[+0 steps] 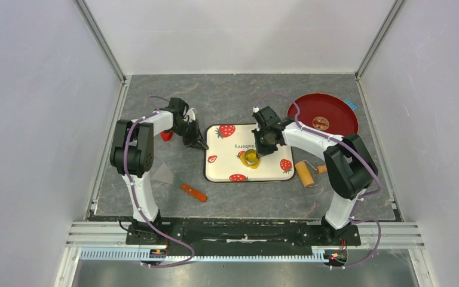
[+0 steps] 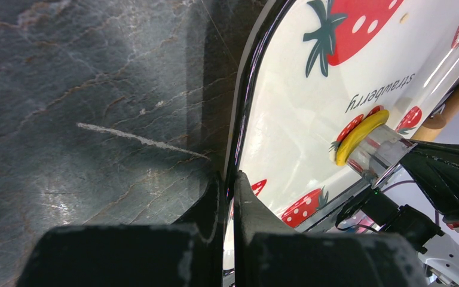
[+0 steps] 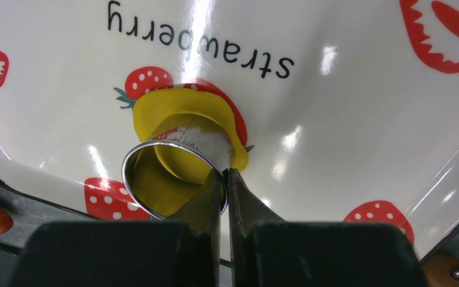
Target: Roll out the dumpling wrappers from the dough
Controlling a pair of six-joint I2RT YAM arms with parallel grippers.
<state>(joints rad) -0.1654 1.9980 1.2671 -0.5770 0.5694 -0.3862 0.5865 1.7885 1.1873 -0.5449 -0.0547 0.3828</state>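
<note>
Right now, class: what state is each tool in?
Left tool: closed on the tray rim.
Right tool: closed on the ring cutter, set in the dough.

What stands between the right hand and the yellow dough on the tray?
Only the metal ring cutter: the right hand pinches its rim, and it sits pressed on the dough on the tray.

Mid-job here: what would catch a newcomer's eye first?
The bright-yellow dough on the strawberry tray at centre, with the right pincer shut on the metal ring cutter pressed into it. The left pincer clamps the tray's left rim; a red plate sits far right.
</note>
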